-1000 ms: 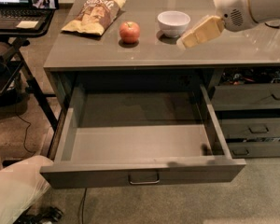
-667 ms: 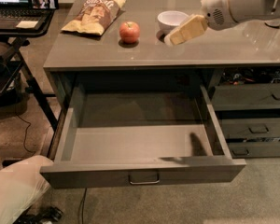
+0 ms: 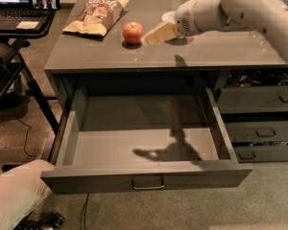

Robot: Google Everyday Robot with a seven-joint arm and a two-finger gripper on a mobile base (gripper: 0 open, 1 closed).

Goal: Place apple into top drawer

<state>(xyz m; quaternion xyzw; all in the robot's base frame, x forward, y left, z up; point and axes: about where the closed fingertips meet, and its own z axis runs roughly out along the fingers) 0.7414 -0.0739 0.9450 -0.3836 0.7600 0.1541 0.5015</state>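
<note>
The red-orange apple (image 3: 133, 32) sits on the grey counter top (image 3: 211, 51), right of the chip bag. The gripper (image 3: 153, 35) on the white arm reaches in from the right and hangs just right of the apple, close to it, above the counter. The top drawer (image 3: 149, 152) is pulled wide open below the counter; its inside is bare and its front panel carries a small metal bar handle (image 3: 148, 183). The arm's shadow falls on the drawer floor.
A chip bag (image 3: 98, 14) lies at the counter's back left. A white bowl (image 3: 169, 17) is mostly hidden behind the arm. Narrower grey drawers (image 3: 259, 114) stack at the right. A laptop stand (image 3: 19, 18) stands at the left, a seated person's pale-trousered leg (image 3: 12, 195) at the bottom left.
The arm has swung left across the counter, from right of the white bowl to just beside the apple. The apple and the drawer have not moved.
</note>
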